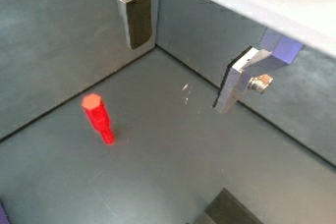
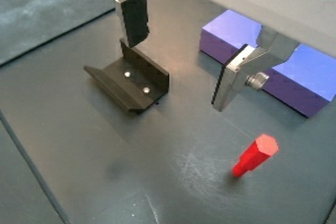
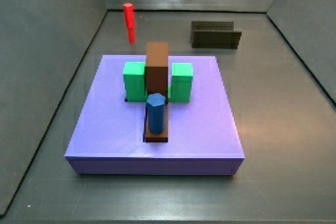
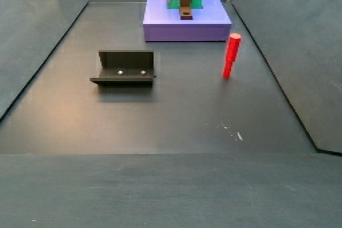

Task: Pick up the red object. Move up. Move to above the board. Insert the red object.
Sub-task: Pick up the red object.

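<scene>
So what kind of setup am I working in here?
Likely a simulated or lab test cell: dark floor walled in grey. On it stand the board with blocks, the red object upright, and the fixture. The gripper hangs open above the floor.

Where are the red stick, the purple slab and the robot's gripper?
red object (image 4: 231, 54): side view, mid-shaft.
board (image 3: 197, 128): side view, bare top face.
gripper (image 2: 184, 56): wrist view, gap between its open fingers, above the floor.

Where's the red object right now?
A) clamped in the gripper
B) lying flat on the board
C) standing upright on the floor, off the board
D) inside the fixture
C: the red object stands upright on the floor beside the board, and the gripper is open with nothing between its fingers.
</scene>
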Motion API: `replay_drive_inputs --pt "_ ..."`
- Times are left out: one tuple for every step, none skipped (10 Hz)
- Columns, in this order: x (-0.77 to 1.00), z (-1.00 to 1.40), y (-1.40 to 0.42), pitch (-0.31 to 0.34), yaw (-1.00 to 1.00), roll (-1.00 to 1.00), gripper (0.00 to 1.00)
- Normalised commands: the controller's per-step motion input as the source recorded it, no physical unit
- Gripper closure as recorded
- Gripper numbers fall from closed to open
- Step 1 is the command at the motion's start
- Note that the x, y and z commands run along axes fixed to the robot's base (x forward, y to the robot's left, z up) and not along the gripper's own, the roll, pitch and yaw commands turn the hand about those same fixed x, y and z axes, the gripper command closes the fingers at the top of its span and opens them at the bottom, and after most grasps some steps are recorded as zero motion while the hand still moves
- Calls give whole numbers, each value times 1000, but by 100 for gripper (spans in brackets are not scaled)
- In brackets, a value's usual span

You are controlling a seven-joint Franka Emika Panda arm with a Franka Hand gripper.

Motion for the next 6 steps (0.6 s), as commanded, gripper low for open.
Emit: replay_drive_inputs --pt "-254 -337 0 -136 0 -99 0" --pt "-443 -311 0 -187 0 -23 0" --pt "-354 -271 -340 -171 23 0 0" --pt "-363 -223 -431 -150 37 59 0" --pt "-463 -134 -380 -140 0 90 0" --pt "-337 -160 -397 -131 0 49 0"
